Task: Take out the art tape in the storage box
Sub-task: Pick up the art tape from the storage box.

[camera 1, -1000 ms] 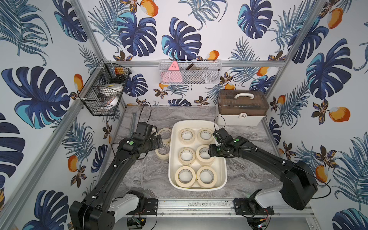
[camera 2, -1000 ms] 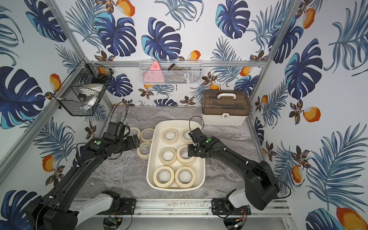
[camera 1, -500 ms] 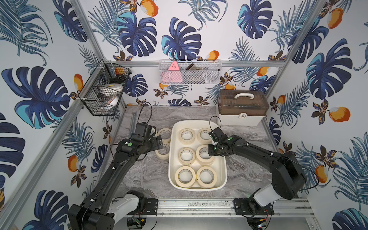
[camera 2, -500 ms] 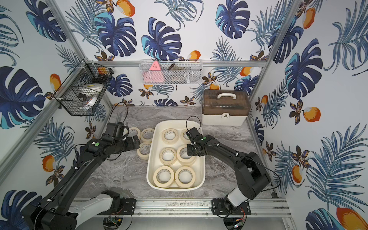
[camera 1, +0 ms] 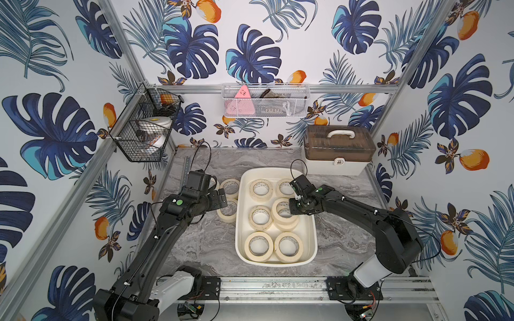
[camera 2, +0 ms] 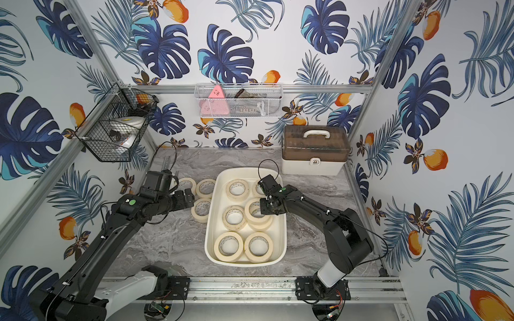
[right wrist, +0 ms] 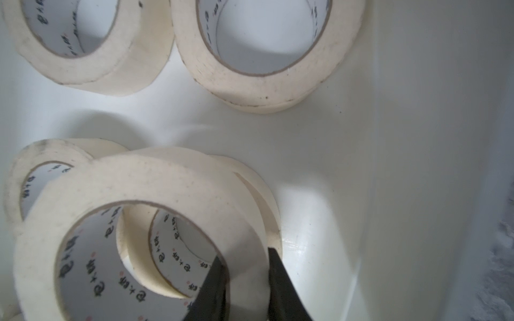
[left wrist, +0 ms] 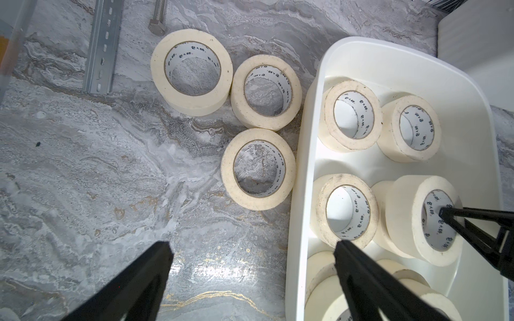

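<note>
Grey marbled desk [camera 1: 200, 241] fills the floor of a cell papered with blue leaves and orange fruit. At the middle of both top views the right end effector [right wrist: 246, 283] is clamped on the wall of one tape roll [right wrist: 155, 180], one finger inside the hole and one outside. The roll hangs tilted, offset over a second roll [right wrist: 133, 244] seen through its hole. Black printed characters with small red dots run round the white lining of each core, too blurred to read. Both lie within the storage box [camera 1: 306, 230], on its right side at mid-length. Around them the other rolls [camera 1: 251, 217] lie flat in the box: two at its top end, one to the left, four at its bottom end in two stacks of two. Just left of the box the left end effector [left wrist: 251, 244] hovers over the desk with fingers spread wide and nothing between them. Beside the box's left wall lie three rolls [left wrist: 257, 168] flat on the desk, near a metal rail [left wrist: 101, 47] and a bolt [left wrist: 157, 19]. At the upper right of both top views stands a brown-lidded case [camera 1: 338, 147] with a white handle and a small padlock mark on its latch. On the back wall hangs a white wire basket [camera 1: 278, 111] with a pink triangle [camera 1: 242, 104]; at upper left a black wire basket [camera 1: 133, 139] holds a white roll [camera 1: 155, 122].
</note>
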Robot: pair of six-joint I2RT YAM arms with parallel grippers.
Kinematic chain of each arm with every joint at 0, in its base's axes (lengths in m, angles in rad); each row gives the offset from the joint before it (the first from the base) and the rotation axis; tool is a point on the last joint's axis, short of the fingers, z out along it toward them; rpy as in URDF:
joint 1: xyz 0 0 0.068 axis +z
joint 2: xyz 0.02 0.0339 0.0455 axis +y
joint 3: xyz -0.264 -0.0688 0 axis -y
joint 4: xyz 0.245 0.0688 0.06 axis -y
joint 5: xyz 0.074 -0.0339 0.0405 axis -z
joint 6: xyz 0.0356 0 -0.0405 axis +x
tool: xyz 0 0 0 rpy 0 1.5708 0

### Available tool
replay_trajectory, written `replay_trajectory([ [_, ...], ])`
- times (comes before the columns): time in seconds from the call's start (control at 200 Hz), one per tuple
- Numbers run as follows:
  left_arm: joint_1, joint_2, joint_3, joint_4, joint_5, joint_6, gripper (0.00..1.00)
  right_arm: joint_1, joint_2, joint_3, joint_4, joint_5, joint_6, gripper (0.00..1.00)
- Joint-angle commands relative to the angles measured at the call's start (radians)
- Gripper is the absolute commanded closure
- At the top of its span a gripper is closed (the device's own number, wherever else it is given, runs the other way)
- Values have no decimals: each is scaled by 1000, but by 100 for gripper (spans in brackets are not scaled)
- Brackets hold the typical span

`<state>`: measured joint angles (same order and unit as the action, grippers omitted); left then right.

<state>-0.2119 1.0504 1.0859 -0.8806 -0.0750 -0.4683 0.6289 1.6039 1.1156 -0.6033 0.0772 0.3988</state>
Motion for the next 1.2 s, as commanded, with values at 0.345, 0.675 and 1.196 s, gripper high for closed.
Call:
replay_trajectory([
  [0.345, -37, -61, 83, -44, 23, 43, 7, 115, -32, 244, -150, 82, 10, 91],
  [0.675, -255, -20, 208, -149, -129, 13, 14, 263, 32, 393, -147, 121, 65, 90],
  [1.196, -407, 40, 171, -125, -200, -16, 21, 377, 170, 550, -108, 101, 119, 89],
])
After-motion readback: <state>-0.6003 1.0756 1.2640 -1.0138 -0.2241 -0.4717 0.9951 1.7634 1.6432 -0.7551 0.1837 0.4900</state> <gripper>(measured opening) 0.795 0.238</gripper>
